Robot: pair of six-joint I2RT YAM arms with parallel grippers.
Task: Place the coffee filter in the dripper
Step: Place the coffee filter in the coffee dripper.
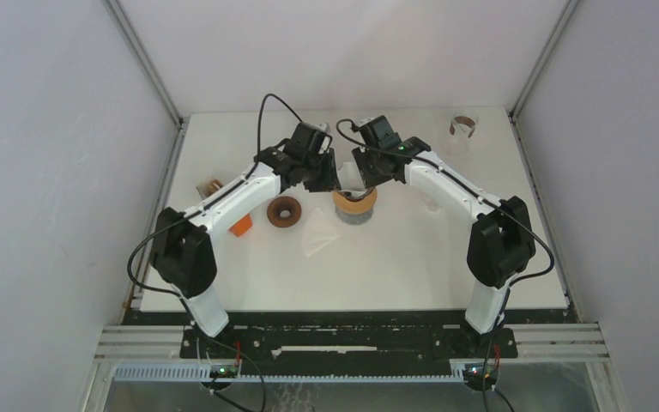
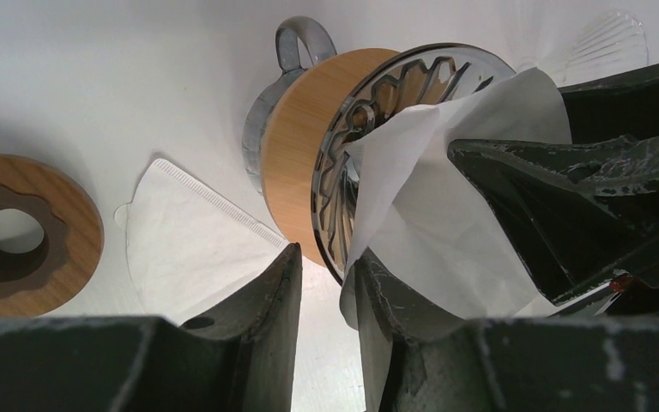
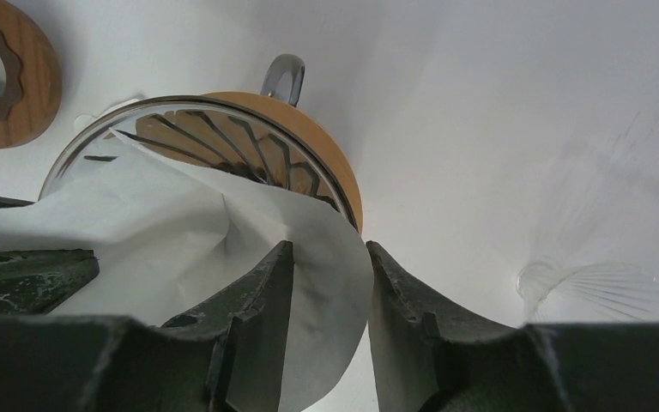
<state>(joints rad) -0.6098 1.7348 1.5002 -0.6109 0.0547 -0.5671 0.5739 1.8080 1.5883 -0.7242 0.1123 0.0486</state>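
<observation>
top external view
- table [image 1: 395, 266]: white; both arms reach in to its middle.
- dripper [image 1: 353, 206]: stands at mid-table under the two wrists, its wooden collar showing.
- coffee filter [image 1: 352, 178]: white paper standing up out of the dripper, between the two grippers.
- left gripper [image 1: 330, 180]: at the filter's left side.
- right gripper [image 1: 362, 176]: at the filter's right side.
- spare filter [image 1: 317, 233]: lies flat, just near of the dripper.
- wooden ring [image 1: 284, 211]: flat on the table, left of the dripper.
- clear cup [image 1: 462, 129]: far right corner, well apart.

left wrist view
- dripper [image 2: 377, 94]: ribbed glass cone with wooden collar and a handle.
- coffee filter [image 2: 429, 206]: sits partly inside the cone, one flap hanging over the rim.
- left gripper [image 2: 326, 262]: jaws parted, the gap showing table and collar; one finger touches the filter's edge and nothing is clamped.
- spare filter [image 2: 180, 240]: flat between wooden ring [image 2: 17, 236] and dripper.

right wrist view
- coffee filter [image 3: 163, 232]: creased, lining the near side of the dripper [image 3: 223, 129].
- right gripper [image 3: 329, 249]: jaws apart with a fold of the filter's rim lying loosely between them, not pinched.
- ribbed glass piece [image 3: 601, 287]: on the table to the right, apart from the dripper.
</observation>
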